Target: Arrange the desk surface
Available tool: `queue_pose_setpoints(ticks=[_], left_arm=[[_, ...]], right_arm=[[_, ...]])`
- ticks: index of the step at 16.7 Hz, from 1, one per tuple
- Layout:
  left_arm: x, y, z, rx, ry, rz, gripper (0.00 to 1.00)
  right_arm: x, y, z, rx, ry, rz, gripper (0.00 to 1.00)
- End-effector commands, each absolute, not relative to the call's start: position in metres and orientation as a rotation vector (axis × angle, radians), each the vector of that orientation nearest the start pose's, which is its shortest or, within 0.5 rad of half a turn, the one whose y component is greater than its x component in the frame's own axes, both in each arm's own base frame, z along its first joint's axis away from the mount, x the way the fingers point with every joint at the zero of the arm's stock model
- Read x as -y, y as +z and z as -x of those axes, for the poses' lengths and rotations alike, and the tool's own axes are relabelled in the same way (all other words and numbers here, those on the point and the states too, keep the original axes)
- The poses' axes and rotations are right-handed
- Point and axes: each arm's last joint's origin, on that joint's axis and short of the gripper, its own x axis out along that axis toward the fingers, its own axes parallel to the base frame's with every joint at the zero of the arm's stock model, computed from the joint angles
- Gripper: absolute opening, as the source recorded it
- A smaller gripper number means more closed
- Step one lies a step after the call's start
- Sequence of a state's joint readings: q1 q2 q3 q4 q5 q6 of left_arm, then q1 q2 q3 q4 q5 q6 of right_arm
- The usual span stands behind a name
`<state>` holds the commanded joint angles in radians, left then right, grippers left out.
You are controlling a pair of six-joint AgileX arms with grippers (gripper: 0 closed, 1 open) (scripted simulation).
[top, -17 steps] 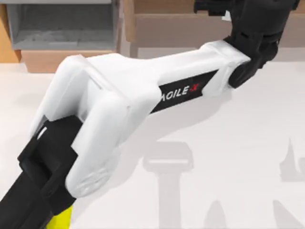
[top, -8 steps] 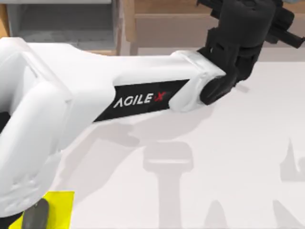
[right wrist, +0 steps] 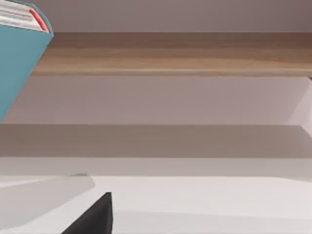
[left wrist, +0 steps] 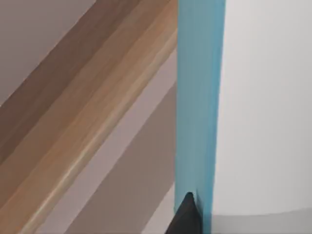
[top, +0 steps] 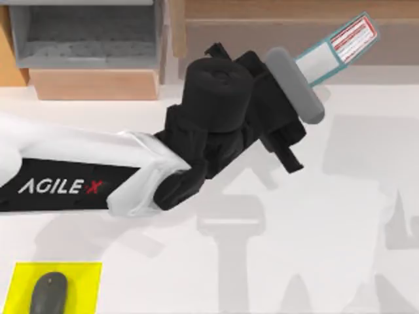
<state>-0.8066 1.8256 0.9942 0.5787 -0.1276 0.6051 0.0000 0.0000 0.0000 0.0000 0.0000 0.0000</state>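
White desk surface [top: 340,216] under the wooden shelf [top: 262,29], left arm reaching toward it.

The desk surface spreads below the shelf; well away from the shelf, at the desk's near left corner, a yellow mat [top: 82,278] carries a grey mouse [top: 47,294]. From above, the left gripper [top: 288,104] sits just before the shelf, closed on a teal-edged book [top: 334,49], its far end over the shelf. The left wrist view adds the book's teal edge against the shelf board; the right wrist view shows the book's corner beside the shelf.
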Motion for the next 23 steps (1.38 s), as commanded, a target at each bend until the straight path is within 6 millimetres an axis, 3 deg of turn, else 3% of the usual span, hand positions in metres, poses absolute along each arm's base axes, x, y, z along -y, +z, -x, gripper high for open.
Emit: queue_pose_setpoints(ticks=[5,8,11,13,16,23], left_arm=[[0.179,0.158,-0.273,-0.092,-0.609,-1.034,0.0],[0.12,0.157,-0.283,-0.144,-0.424,-1.233,0.0],[0.082,0.161,-0.302,-0.179,-0.256,-1.4,0.0],[0.072,0.16,-0.32,-0.188,-0.213,-1.486,0.0],[0.072,0.153,-0.339,-0.183,-0.229,-1.561,0.0],[0.073,0.152,-0.341,-0.178,-0.234,-1.569,0.0]], right_arm=[[0.001,0.16,-0.106,0.0,0.0,0.0,1.0],[0.001,0.16,-0.106,0.0,0.0,0.0,1.0],[0.001,0.16,-0.106,0.0,0.0,0.0,1.0],[0.001,0.16,-0.106,0.0,0.0,0.0,1.0],[0.001,0.16,-0.106,0.0,0.0,0.0,1.0],[0.001,0.16,-0.106,0.0,0.0,0.0,1.0]])
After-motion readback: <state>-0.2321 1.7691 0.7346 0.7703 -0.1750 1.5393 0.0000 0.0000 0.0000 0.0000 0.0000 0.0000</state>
